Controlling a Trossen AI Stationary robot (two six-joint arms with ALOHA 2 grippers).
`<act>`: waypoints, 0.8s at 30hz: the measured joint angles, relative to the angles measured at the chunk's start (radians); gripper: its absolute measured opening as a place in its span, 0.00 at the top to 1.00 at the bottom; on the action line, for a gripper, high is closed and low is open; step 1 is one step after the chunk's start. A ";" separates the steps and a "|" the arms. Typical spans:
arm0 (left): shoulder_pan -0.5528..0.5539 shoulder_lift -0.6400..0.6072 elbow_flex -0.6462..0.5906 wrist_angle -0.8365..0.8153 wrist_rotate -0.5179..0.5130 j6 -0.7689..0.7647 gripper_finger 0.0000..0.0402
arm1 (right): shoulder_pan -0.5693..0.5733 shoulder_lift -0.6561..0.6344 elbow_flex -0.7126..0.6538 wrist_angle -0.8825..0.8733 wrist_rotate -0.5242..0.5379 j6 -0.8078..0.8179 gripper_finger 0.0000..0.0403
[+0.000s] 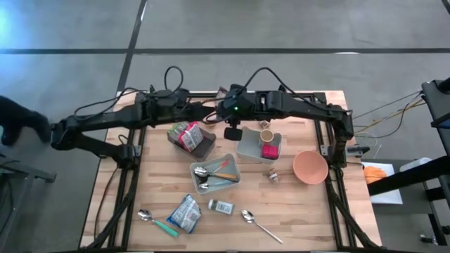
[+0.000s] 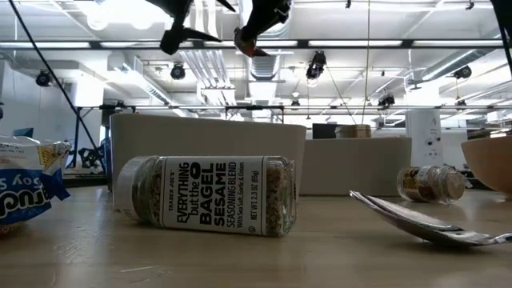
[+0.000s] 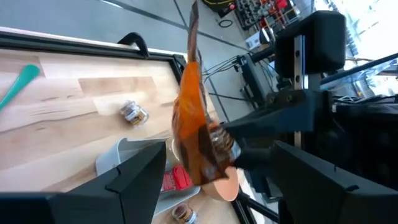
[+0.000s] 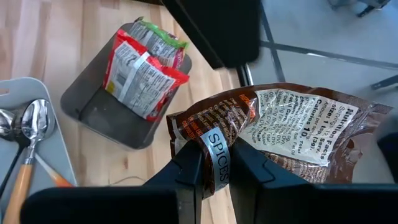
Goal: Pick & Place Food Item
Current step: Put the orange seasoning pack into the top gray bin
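Snack packets (image 4: 144, 70) fill dark tray (image 4: 93, 106) beside cutlery bin (image 4: 12, 93).

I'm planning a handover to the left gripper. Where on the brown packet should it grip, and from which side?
Probably the free flat stretch of the packet, away from the corner that the right gripper pinches. The left wrist view sees it edge-on, between the open left gripper's fingers, so coming straight ahead would put a pad on each flat face.

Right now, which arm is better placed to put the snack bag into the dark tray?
Right: its end effector already clamps the snack bag, with the dark tray beside it. The left end effector is open and empty.
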 joint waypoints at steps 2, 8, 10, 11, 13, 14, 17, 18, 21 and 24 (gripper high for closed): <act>0.003 0.020 0.011 -0.001 0.005 0.010 0.27 | 0.007 0.003 -0.001 -0.001 0.000 -0.001 0.90; 0.022 0.041 0.020 0.000 0.013 0.017 0.27 | 0.031 0.003 -0.001 -0.002 -0.001 0.003 0.90; 0.031 0.041 0.017 -0.004 0.013 0.017 0.27 | 0.041 0.003 -0.001 -0.001 -0.004 0.003 0.90; 0.033 0.041 0.017 -0.005 0.013 0.017 0.27 | 0.047 0.003 -0.001 -0.001 -0.003 0.003 0.90; 0.036 0.041 0.017 -0.004 0.013 0.026 0.27 | 0.060 0.003 -0.001 0.006 -0.003 0.004 0.90; 0.036 0.041 0.017 -0.003 0.015 0.036 0.27 | 0.066 0.003 -0.001 0.015 -0.003 0.003 0.90; 0.036 0.041 0.016 -0.001 0.030 0.051 0.28 | 0.078 0.003 -0.001 0.051 -0.005 0.003 0.90; 0.036 0.043 0.016 0.001 0.037 0.052 0.28 | 0.079 0.003 -0.001 0.065 -0.005 0.003 0.90; 0.037 0.048 0.016 0.007 0.072 0.055 0.31 | 0.079 0.002 -0.001 0.084 -0.003 0.003 0.90; 0.037 0.054 0.016 0.011 0.093 0.058 0.37 | 0.080 0.002 -0.001 0.090 -0.001 -0.002 0.90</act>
